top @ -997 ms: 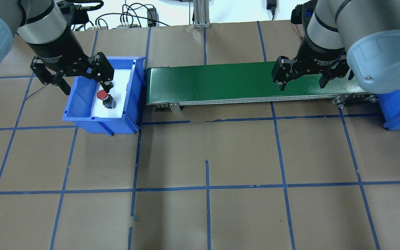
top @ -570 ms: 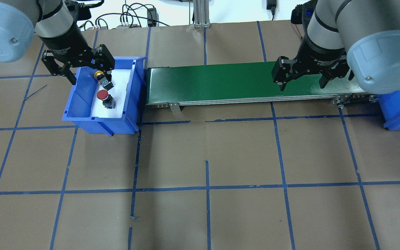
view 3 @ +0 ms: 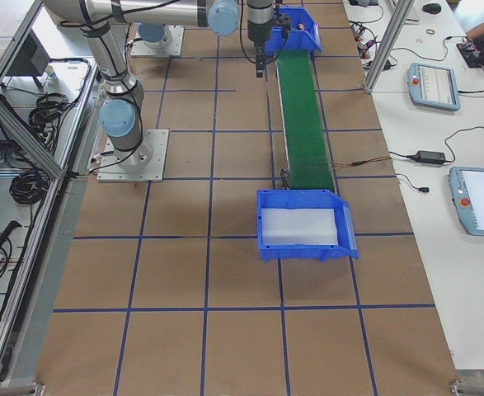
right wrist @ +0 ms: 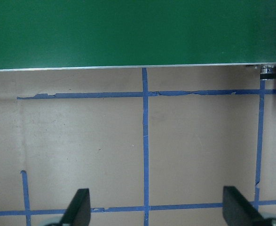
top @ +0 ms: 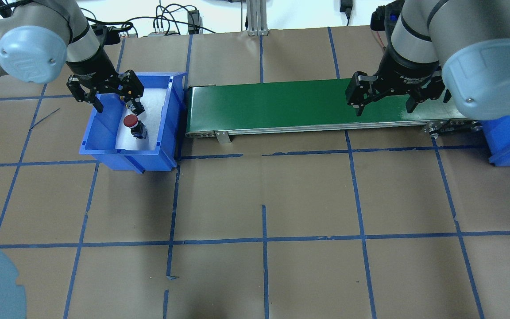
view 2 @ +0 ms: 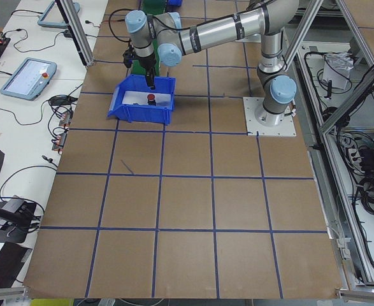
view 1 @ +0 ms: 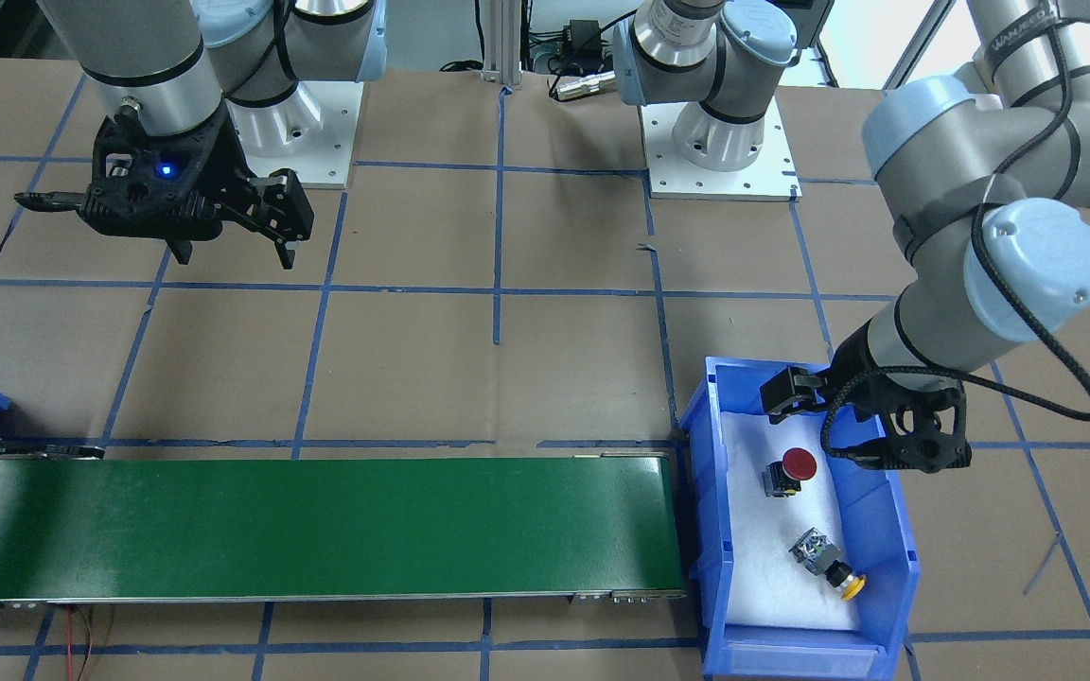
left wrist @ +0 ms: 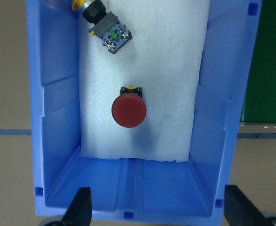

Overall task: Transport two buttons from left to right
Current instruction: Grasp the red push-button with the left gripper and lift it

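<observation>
Left pincer (top: pixel 117 105) is spread wide with nothing between the fingers, hanging over the blue bin (top: pixel 126 156) in the upper left of the overhead view. From its wrist camera you can see both fingertips (left wrist: pixel 81 208) poking in at the bottom corners of the frame, roughly above the bin's end wall, so it's not touching either part. Both buttons are in that bin, sitting on the white foam pad (left wrist: pixel 175 70) that lines the floor. Red button (left wrist: pixel 129 111) is right around the middle of the wrist view, standing with its mushroom cap facing up at the camera. Yellow button (left wrist: pixel 105 29) is further up and a bit to the left in that same view, lying on its side with the cap pointing toward the top left corner and partly cut off by the frame edge; the two are near each other but clearly apart. In the overhead shot the yellow one is mostly hidden behind a pincer finger. Right pincer (top: pixel 385 109) is also spread and holding nothing, hovering over the tabletop beside the green conveyor belt (top: pixel 272 104) that runs across the upper middle of the overhead view. Its wrist camera just shows the belt edge along the top and the brown tabletop (top: pixel 308 195) with blue tape lines underneath. Second blue bin (top: pixel 507 141) sits at the belt's right end, by the frame's right edge.
</observation>
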Tool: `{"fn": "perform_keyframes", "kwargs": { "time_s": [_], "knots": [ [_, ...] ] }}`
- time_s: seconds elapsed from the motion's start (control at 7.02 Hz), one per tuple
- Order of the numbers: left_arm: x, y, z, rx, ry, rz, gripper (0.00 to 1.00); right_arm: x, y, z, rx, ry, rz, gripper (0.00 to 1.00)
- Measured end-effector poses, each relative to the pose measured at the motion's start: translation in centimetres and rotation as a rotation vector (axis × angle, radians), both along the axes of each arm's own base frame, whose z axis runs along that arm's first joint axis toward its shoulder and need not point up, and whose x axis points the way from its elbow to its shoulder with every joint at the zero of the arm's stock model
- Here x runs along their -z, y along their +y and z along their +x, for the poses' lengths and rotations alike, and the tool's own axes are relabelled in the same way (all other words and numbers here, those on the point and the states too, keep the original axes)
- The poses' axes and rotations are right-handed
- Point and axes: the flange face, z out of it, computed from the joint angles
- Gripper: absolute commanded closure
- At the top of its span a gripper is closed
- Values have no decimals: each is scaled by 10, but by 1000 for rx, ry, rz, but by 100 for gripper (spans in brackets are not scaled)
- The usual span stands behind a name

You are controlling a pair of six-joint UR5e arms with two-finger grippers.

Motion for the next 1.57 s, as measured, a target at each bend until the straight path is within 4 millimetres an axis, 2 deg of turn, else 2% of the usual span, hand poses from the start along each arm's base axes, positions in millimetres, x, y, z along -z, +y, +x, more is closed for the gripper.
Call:
{"fn": "perform_keyframes", "kwargs": {
  "time_s": [0.43,0.57,0.71,0.85,1.0,1.28,1.57],
  "knots": [
    [49,-19,5,16,4,-24,1,0,0,0,2,-1,1,0],
    [64,-22,6,19,4,-21,5,0,0,0,2,0,2,0],
    [75,-22,6,17,6,-15,20,0,0,0,2,0,2,0],
    [85,-17,5,14,9,-1,31,0,0,0,2,0,2,0],
    [92,-13,4,13,10,13,71,0,0,0,2,1,2,0],
    [93,-10,4,14,13,16,74,0,0,0,2,1,2,0],
    [78,-15,4,18,8,-18,74,0,0,0,2,1,2,0]
  ]
}}
